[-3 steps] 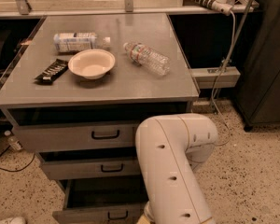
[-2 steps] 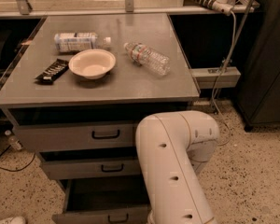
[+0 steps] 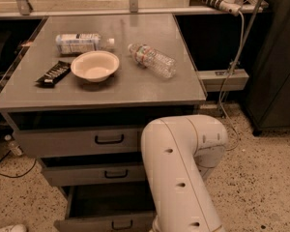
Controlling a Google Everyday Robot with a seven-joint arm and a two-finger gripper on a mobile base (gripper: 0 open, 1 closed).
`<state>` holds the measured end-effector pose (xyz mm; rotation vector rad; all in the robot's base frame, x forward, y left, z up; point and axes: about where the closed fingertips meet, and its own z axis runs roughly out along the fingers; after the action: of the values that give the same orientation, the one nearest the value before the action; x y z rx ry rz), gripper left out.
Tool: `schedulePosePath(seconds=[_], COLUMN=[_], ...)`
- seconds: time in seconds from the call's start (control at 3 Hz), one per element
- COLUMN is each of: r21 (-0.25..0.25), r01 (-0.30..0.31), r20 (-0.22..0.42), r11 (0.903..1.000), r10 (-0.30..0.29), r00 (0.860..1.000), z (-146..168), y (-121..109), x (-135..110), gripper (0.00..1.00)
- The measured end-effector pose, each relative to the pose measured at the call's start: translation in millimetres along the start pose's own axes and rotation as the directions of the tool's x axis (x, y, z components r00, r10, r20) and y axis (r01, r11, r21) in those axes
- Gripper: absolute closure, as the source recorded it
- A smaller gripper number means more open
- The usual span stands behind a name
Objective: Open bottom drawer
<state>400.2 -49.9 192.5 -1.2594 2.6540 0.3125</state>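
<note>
Robot arm (image 3: 183,178), a fat white tube, fills the lower centre-right of the frame and runs off the bottom edge. The gripper is hidden, somewhere past the arm's lower end at the bottom edge; cannot tell if it is wide, narrow or holding anything.

The bottom drawer (image 3: 82,224) is at the bottom edge, left of the arm. Its grey front sits forward of the drawers above, and the dark inside shows behind it. A small black loop handle (image 3: 122,224) is on the front, just beside the arm. The drawer's right end is covered by the arm.

Above it, the middle drawer (image 3: 82,174) has a black handle (image 3: 116,174) and its front is set back. Above that, the tallest drawer (image 3: 63,142) has a bigger black handle (image 3: 109,139).

Speckled floor (image 3: 261,187) at lower right.

The grey tabletop (image 3: 145,88) takes up the upper left and centre. On it:
- a cream bowl (image 3: 94,65), upright, centre-left
- a black wrapper bar (image 3: 53,73), left of the bowl and near it
- a clear plastic bottle (image 3: 152,60), lying on its side right of the bowl
- a white-label bottle (image 3: 82,42), lying on its side behind the bowl

None of the four look to be touching.

A grey box (image 3: 222,79) sits right of the table. At far upper right, a power strip (image 3: 217,1) has a cable (image 3: 234,52) hanging down from it. A dark cabinet (image 3: 275,81) is at the right edge.
</note>
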Motion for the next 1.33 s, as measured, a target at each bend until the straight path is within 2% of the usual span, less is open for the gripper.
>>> schedulePosePath(seconds=[0.33, 0.67, 1.0, 1.33], r21=[0.037, 0.049, 0.056, 0.034], r01=[0.011, 0.027, 0.042, 0.082], r20=[0.028, 0.025, 0.004, -0.03], r11=[0.9993, 0.9984, 0.9976, 0.9961], r10=[-0.012, -0.028, -0.042, -0.081], r00=[1.0, 0.999, 0.999, 0.996], z=[-24.9, -27.5, -21.0, 1.3], y=[-10.2, -14.1, -16.3, -18.4], x=[-10.7, -18.5, -20.0, -26.0], gripper=[0.0, 0.0, 0.0, 0.0])
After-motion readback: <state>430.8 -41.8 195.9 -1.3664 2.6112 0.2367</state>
